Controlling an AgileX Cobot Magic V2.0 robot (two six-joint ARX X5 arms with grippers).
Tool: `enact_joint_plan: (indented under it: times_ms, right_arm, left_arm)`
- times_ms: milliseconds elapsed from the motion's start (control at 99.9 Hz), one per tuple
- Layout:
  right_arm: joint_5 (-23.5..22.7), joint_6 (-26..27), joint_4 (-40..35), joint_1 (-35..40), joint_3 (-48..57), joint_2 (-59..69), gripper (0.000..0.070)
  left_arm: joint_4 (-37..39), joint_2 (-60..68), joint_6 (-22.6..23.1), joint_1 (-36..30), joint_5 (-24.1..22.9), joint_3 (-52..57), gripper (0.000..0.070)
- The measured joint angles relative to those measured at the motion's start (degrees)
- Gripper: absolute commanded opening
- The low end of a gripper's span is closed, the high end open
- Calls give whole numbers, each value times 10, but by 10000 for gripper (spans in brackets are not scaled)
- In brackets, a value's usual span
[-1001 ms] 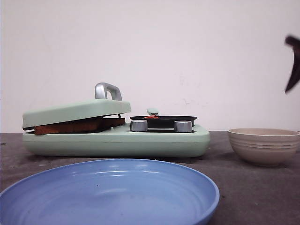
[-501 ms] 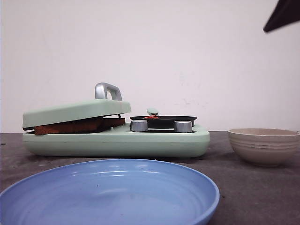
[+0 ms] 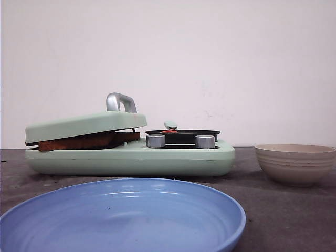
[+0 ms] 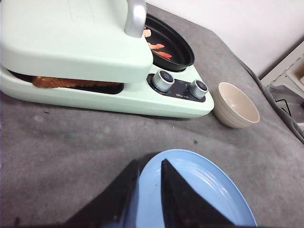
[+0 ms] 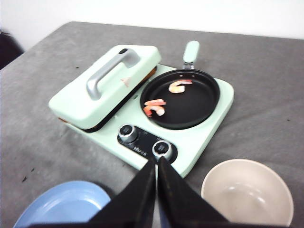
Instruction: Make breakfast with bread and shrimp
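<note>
The bread (image 3: 84, 140) lies pressed under the green lid (image 3: 84, 126), only its browned edge showing; soft, light, best lifted by an edge. Two small slippery shrimp (image 5: 155, 107) sit in the black pan (image 5: 190, 107). The left gripper (image 4: 148, 178) has its fingers slightly apart above the blue plate (image 4: 209, 190); the right gripper (image 5: 156, 178) has its fingers together.

a lab bench: grey mat (image 5: 266, 71) below a bare white wall (image 3: 210, 58)

A plain, faintly scuffed white wall (image 3: 210, 58) rises behind the far edge of the dark grey felt-like worktop (image 3: 283, 210). Light falls soft and even, with faint shadows. Past the worktop's right edge stands pale furniture (image 4: 289, 71), partly blurred, too little shown to identify.
</note>
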Motion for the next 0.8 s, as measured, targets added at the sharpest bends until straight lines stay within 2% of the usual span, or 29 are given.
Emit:
enact_joint_plan:
  times_ms: [290,470,801]
  right_arm:
    - [45,11,68,41,-164,-137,0]
    - [45,12,76,49,-231,-181,0]
    - [46,6,116,49,-255,-196,0]
  left_arm:
    - [2,0,0,0,0,0,0]
    - [3,0,6,0,-16,0,0]
    - [-7,0,75,0,-99,0,0]
